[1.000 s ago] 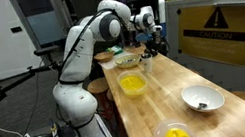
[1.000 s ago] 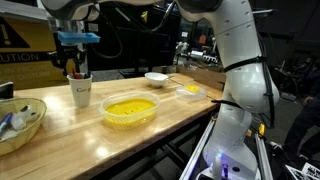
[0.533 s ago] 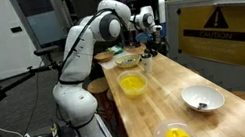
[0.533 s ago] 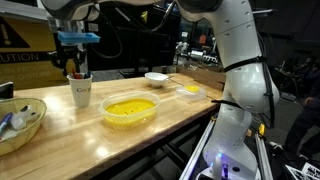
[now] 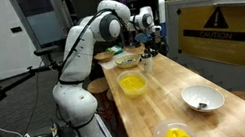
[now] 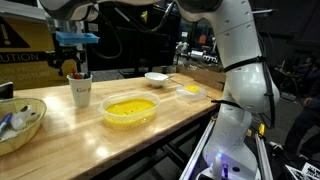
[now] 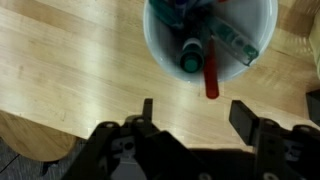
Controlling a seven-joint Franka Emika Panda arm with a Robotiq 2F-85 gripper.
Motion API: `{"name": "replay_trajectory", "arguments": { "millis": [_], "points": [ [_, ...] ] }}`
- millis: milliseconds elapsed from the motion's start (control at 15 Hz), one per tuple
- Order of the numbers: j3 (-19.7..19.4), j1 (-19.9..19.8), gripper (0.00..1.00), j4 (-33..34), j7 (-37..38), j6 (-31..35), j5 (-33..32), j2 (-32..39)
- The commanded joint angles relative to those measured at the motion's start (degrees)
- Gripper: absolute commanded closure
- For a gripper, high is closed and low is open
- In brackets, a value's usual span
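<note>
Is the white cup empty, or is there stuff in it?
Not empty. The wrist view looks straight down into the cup, and several pens stand inside it, one of them red.

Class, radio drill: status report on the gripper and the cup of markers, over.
Gripper open, empty, above the cup. Cup upright on the table, markers inside. Nothing between them.

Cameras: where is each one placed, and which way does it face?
Exterior view: beyond the table's end, looking along the wooden table; shows the whole white arm.
Exterior view: low beside the table's long edge, facing across it; shows the arm and the pincer above the white cup.
Wrist view: on the wrist, looking straight down into the cup; shows the open pincer's fingers.
Shared: all see the cup; both exterior views see the yellow bowl.
</note>
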Motion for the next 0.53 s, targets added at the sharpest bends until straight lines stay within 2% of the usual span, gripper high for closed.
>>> {"name": "replay_trajectory", "arguments": {
  "millis": [0, 267, 333, 467],
  "points": [
    [-0.7, 1.9, 0.00, -2.1, 3.2, 2.2, 0.9, -1.0],
    [-0.7, 2.9, 0.00, -5.5, 6.5, 6.3, 1.5, -2.1],
    [-0.9, 2.7, 0.00, -2.1, 4.3, 3.9, 0.9, 0.1],
    [-0.9, 3.1, 0.00, -2.9, 5.3, 5.1, 0.9, 0.1]
  ]
}}
